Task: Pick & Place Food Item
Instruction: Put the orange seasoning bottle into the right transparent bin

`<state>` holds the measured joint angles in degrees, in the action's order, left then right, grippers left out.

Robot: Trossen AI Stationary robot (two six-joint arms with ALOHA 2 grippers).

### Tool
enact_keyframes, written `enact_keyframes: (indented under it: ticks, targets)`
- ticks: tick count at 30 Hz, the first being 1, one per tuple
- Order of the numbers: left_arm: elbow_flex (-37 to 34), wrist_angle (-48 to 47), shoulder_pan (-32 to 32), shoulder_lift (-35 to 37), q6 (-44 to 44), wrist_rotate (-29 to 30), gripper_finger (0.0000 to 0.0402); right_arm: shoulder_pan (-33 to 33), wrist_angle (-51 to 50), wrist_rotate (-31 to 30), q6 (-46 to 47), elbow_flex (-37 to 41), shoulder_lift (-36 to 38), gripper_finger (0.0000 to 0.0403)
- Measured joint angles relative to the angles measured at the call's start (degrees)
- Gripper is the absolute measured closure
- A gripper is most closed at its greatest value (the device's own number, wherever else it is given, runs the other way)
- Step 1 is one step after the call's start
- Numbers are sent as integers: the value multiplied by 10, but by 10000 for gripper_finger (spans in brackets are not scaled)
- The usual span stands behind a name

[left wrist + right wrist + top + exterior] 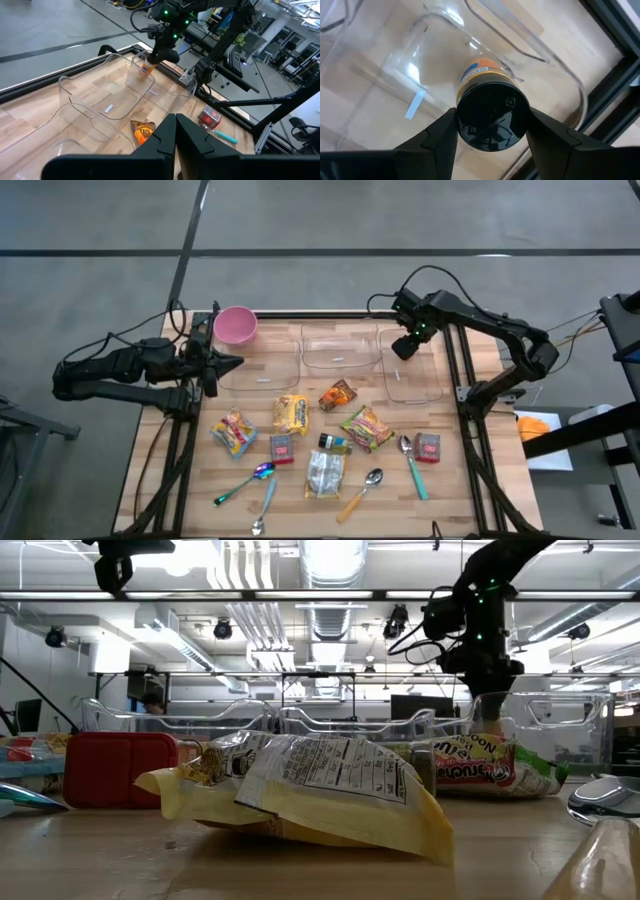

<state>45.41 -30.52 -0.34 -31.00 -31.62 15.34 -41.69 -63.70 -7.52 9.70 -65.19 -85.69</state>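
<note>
A small bottle (490,75) with a black cap, gold band and orange label hangs in my right gripper (492,131), which is shut on it over the rightmost clear container (415,370) at the table's far right. The left wrist view shows the bottle (145,69) at about the height of that container's rim. My left gripper (175,132) waits shut and empty at the table's left side, next to the leftmost clear container (258,368). My right gripper pinches the bottle's black cap (492,112) between its two fingers (440,134), one on each side of the cap. The fingers come from above, pointing down. The bottle hangs upright below them; whether its base touches the container floor I cannot tell.
A third clear container (340,345) stands in the middle, a pink bowl (235,325) at the far left. Snack packets (366,427), a small dark bottle (334,443), red boxes (428,447) and spoons (412,463) lie over the table's near half.
</note>
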Motion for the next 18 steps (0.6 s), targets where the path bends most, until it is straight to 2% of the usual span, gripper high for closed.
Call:
enact_keyframes:
  ticks: [10,18]
  targets:
    - [0,-3,0,0,-1,0,383,-4,12,0,-8,16,3,209]
    - [0,-3,0,0,-2,0,383,-9,11,11,-14,4,1,153]
